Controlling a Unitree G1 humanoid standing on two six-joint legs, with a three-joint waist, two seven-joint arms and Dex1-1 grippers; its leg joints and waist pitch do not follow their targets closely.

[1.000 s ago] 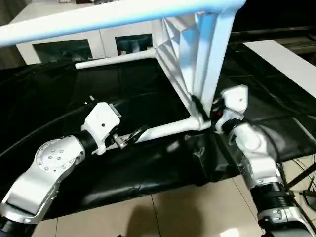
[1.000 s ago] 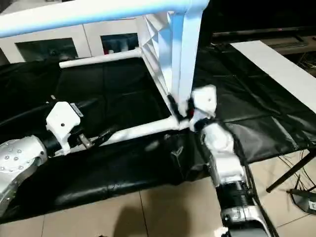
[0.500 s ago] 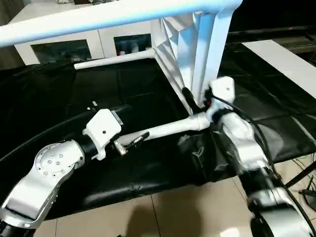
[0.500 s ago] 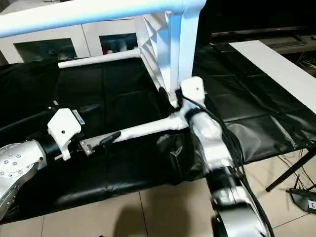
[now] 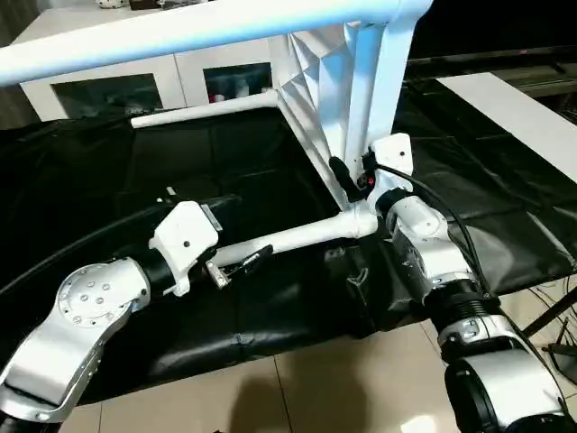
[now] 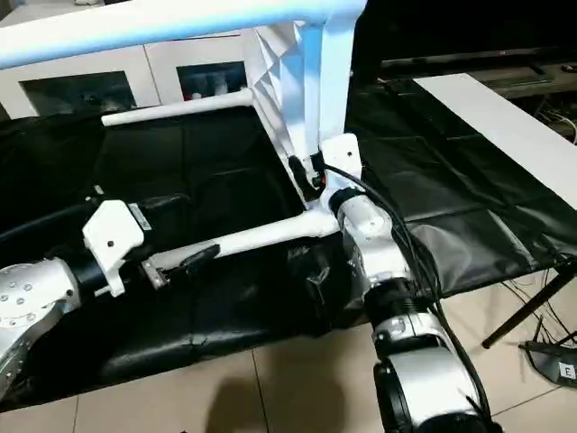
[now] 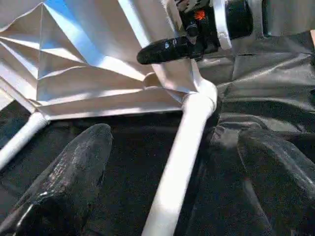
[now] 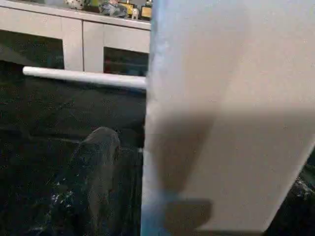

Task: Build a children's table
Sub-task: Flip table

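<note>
The white plastic ribbed tabletop (image 5: 329,99) stands on edge at the middle of the black-covered work table (image 5: 108,180), three white tapered tubular legs (image 5: 288,239) socketed and pointing toward nine o'clock; a fourth seems left. The left gripper (image 5: 236,263) straddles the nearest leg, fingers spread wide in its wrist view. The right gripper (image 5: 347,180) pinches the tabletop's rim; its wrist view adds the white cabinet (image 8: 74,34)

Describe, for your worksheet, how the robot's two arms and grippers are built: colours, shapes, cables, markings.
Both forearms are silver metal with rounded joint housings; the left one has a round plate with a ring of small holes. Each wrist carries a white blocky housing. The left gripper and right gripper have black fingers. Black cables loop along the right arm, which has a ribbed black section lower down and a small red spot near the wrist.
</note>
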